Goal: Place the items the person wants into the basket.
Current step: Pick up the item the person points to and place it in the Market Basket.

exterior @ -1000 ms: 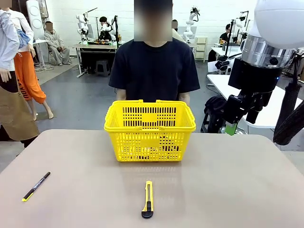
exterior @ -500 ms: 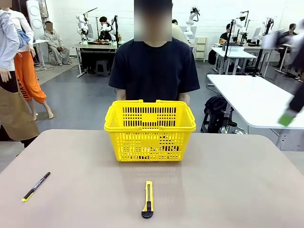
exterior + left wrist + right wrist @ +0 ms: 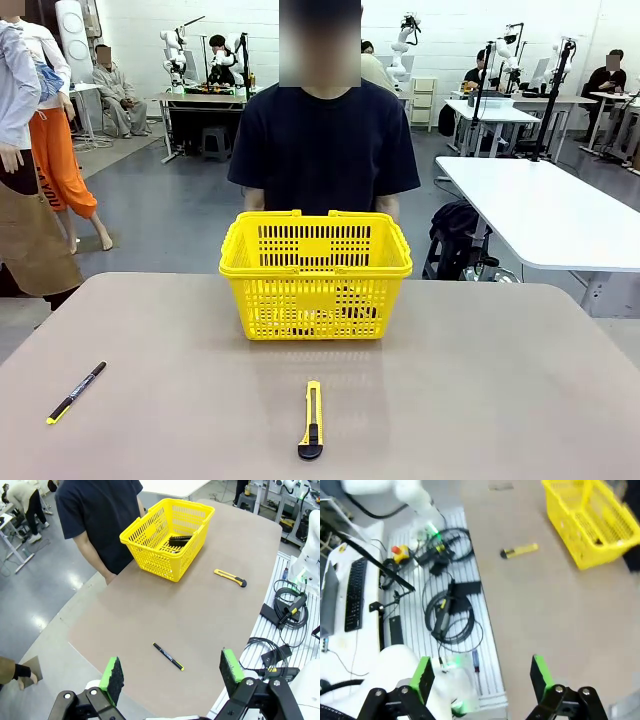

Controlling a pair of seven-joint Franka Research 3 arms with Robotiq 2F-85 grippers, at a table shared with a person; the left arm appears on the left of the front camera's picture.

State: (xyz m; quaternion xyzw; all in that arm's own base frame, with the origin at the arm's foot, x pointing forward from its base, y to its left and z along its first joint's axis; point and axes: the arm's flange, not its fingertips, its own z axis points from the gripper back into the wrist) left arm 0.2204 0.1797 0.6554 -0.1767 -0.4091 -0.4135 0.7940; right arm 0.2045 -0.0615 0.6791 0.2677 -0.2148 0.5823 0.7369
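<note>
The left gripper [image 3: 170, 672] is hanging high over the table [image 3: 210, 615] with jaws spread wide, holding nothing. The right gripper [image 3: 480, 675] is also gaping wide and empty. The black stapler [image 3: 179, 540] is lying inside the yellow basket [image 3: 315, 297] before the person [image 3: 324, 145].

Even overhead light is washing my table [image 3: 480, 380], soft shadows are pooling under the basket [image 3: 315, 275], glare is streaking the grey floor, my right wrist view is smearing with motion blur, edges are bowing in my left wrist view.
</note>
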